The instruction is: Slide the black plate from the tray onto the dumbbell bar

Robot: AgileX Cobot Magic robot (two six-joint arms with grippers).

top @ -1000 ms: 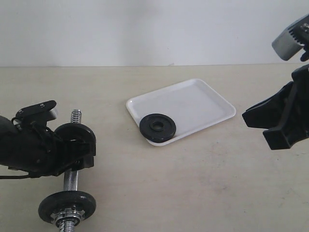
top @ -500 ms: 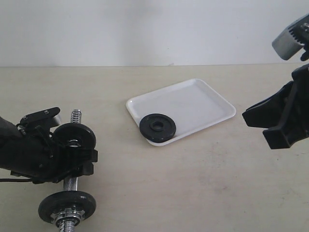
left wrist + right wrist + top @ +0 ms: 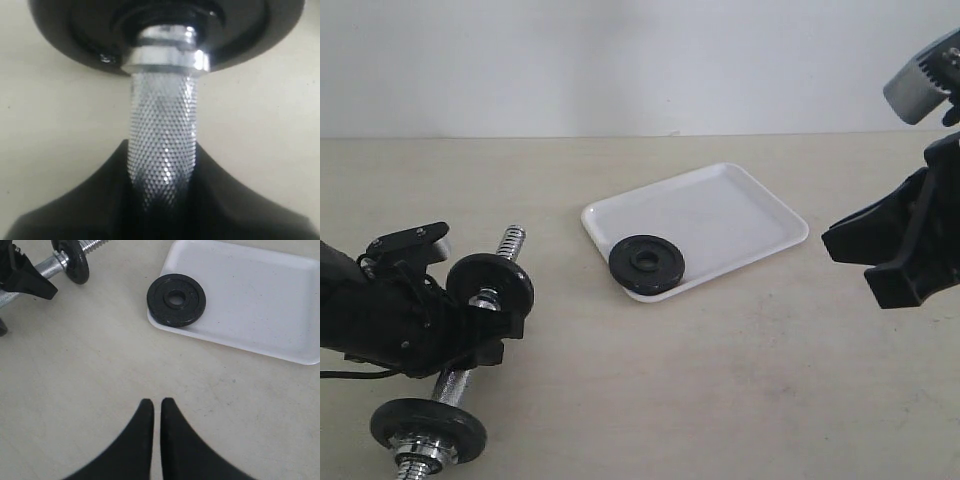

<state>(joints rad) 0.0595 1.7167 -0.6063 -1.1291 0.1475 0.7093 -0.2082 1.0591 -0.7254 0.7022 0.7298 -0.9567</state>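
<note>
Lab-like test bench: bare beige tabletop [image 3: 720, 400], plain white wall [image 3: 620, 60]

The plate [image 3: 647, 264] is matte black, the tray [image 3: 720, 215] plain white. The bar [image 3: 162, 145] between the left jaws is bright silver with a fine diamond knurl, and its discs [image 3: 490, 283] are black. The left gripper [image 3: 480, 322] and right gripper [image 3: 153, 412] are black. The table [image 3: 720, 380] is pale beige, faintly speckled.

Inspection for markings: I find no legible text, label, brand, number or sign in any view. The black plate [image 3: 647, 264], the tray [image 3: 745, 212] and the dumbbell bar [image 3: 162, 150] show none; any moulded mark on the plate's face is too small to make out.
</note>
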